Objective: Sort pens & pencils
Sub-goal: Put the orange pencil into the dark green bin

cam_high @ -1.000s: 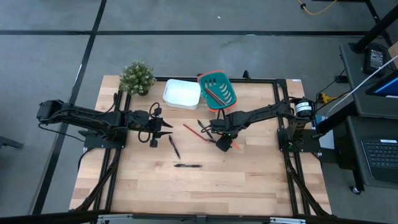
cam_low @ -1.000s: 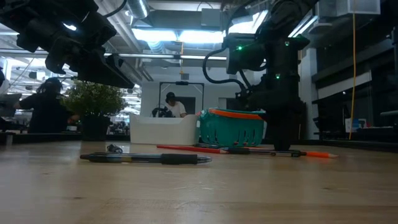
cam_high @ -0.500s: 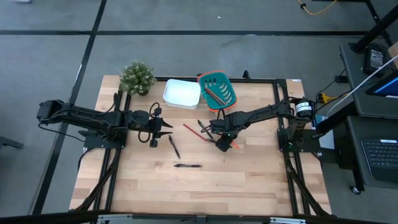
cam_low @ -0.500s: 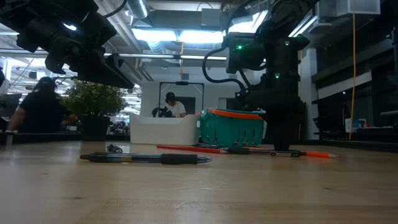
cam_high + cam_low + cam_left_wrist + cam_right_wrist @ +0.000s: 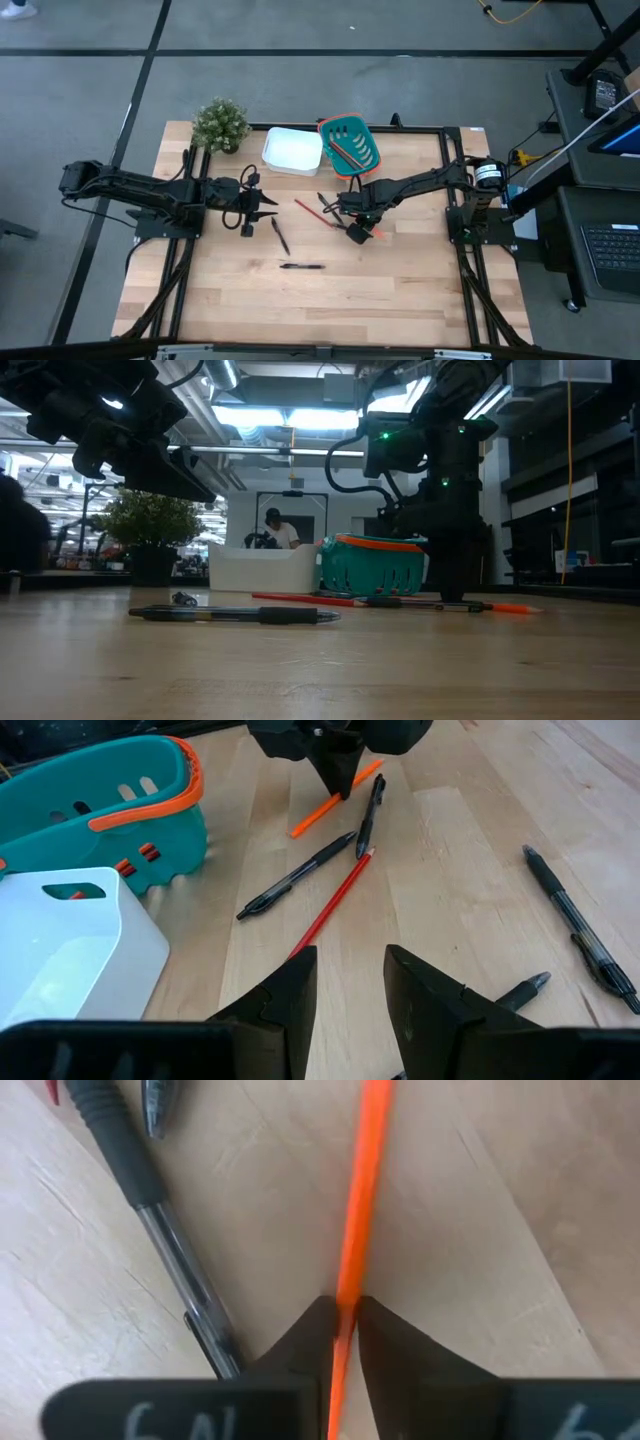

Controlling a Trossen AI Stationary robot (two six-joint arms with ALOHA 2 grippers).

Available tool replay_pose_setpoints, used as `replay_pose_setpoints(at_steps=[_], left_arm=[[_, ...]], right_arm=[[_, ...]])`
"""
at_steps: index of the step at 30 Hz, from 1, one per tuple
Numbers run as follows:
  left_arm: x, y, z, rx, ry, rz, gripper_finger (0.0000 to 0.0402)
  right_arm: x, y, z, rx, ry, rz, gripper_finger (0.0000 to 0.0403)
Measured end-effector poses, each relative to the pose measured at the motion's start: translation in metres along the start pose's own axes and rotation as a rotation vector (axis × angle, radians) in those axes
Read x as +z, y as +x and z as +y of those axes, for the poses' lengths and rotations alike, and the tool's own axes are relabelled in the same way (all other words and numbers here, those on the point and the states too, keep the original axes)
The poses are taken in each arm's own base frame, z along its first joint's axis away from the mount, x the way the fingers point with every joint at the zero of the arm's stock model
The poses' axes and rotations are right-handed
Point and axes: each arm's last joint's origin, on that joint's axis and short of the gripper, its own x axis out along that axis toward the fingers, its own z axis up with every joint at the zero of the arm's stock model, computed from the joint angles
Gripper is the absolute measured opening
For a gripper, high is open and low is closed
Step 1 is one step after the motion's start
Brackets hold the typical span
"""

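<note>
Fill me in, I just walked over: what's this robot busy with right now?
It is sorting pens and pencils. The right tool is down on the table, pinching an orange pencil. The left tool hovers open, holding nothing. Black pens and a red pencil lie loose on the table. The teal basket already holds some sticks; the white bin looks empty.

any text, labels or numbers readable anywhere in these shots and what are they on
No text reads with certainty.
Right wrist view: pale handwritten marks, possibly "6A" and "6", on the dark bar at the base of the right pincer, which is shut on an orange pencil; partly cut off.
Pens: any print too small to read.
Teal basket and white bin: none visible.
</note>
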Motion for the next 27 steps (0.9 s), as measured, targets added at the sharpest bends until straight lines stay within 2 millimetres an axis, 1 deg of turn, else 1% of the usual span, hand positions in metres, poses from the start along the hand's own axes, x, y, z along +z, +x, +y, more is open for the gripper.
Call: replay_pose_setpoints(at_steps=[8, 21, 27], left_arm=[[0.0000, 0.0000, 0.0001, 0.000, 0.000, 0.000, 0.0112], [0.0000, 0.0000, 0.0000, 0.000, 0.000, 0.000, 0.0112], [0.0000, 0.0000, 0.0000, 0.000, 0.000, 0.000, 0.0112]], right_arm=[[0.0000, 0.0000, 0.0000, -0.001, -0.001, 0.000, 0.0036], [-0.0002, 0.0000, -0.0001, -0.002, -0.001, 0.001, 0.0037], [0.0034, -0.0048, 0.0024, -0.002, -0.019, 0.001, 0.0037]])
